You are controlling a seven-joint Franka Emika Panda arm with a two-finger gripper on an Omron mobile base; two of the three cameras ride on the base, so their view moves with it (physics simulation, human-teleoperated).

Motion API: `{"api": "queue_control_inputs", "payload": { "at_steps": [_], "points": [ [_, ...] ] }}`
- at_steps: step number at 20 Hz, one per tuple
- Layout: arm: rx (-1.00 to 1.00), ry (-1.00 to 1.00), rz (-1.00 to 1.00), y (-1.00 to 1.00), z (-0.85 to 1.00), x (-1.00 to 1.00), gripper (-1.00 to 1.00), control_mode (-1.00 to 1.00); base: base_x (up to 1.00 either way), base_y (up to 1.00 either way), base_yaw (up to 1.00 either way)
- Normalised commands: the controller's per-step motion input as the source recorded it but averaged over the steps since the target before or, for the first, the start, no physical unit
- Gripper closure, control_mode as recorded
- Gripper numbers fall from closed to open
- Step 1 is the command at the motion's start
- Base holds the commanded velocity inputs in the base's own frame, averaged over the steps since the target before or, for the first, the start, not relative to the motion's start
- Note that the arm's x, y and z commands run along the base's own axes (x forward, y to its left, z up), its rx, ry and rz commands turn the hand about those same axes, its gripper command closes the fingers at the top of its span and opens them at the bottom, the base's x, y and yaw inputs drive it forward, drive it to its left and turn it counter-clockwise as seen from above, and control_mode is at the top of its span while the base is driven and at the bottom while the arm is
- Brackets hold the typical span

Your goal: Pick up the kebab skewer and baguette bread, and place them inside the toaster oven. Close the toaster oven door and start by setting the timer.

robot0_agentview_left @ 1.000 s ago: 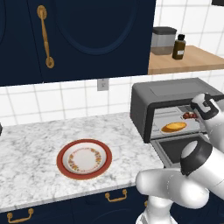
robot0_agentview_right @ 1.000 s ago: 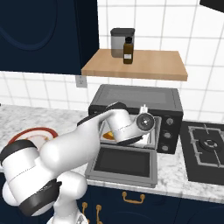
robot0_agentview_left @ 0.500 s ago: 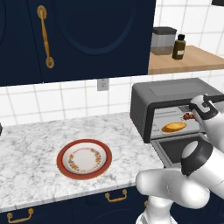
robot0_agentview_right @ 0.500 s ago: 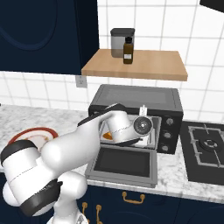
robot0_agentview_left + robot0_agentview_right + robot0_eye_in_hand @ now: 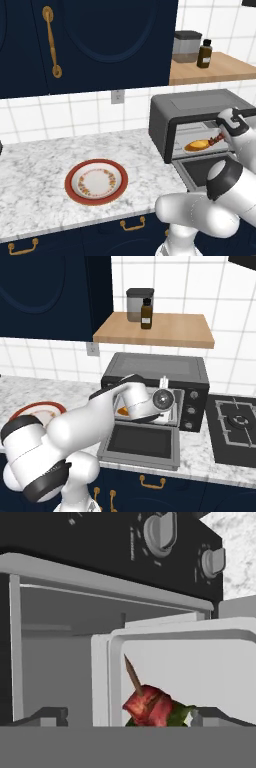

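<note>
Gripper (image 5: 122, 716) w/ fingers spread wide at the toaster oven (image 5: 200, 107) mouth, kebab skewer (image 5: 147, 701) lying loose btwn the tips on the tray, baguette bread (image 5: 197, 145) already inside just beside it. Step looks like skewer release, both foods in. Next: back arm out clear of the dropped toaster oven door (image 5: 142, 443), swing it up shut, then turn timer knob (image 5: 161, 529).

one toaster oven (image 5: 200, 107); one baguette bread (image 5: 197, 145), one kebab skewer (image 5: 150, 702), one plate (image 5: 96, 182)
</note>
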Motion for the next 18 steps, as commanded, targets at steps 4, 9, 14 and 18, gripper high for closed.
{"api": "queue_control_inputs", "payload": {
  "at_steps": [4,9,14,18],
  "points": [
    [0.0,0.01,0.0,-0.24,0.08,0.03,-1.0,-1.0,0.0,0.0,0.0],
    [0.0,0.07,0.01,-0.1,0.1,0.0,-1.0,-1.0,0.0,0.0,0.0],
    [-0.03,0.02,0.03,0.0,0.11,-0.24,-1.0,-1.0,0.0,0.0,0.0],
    [-0.11,0.0,0.1,0.0,0.0,-0.79,-1.0,-1.0,0.0,0.0,0.0]
  ]
}}
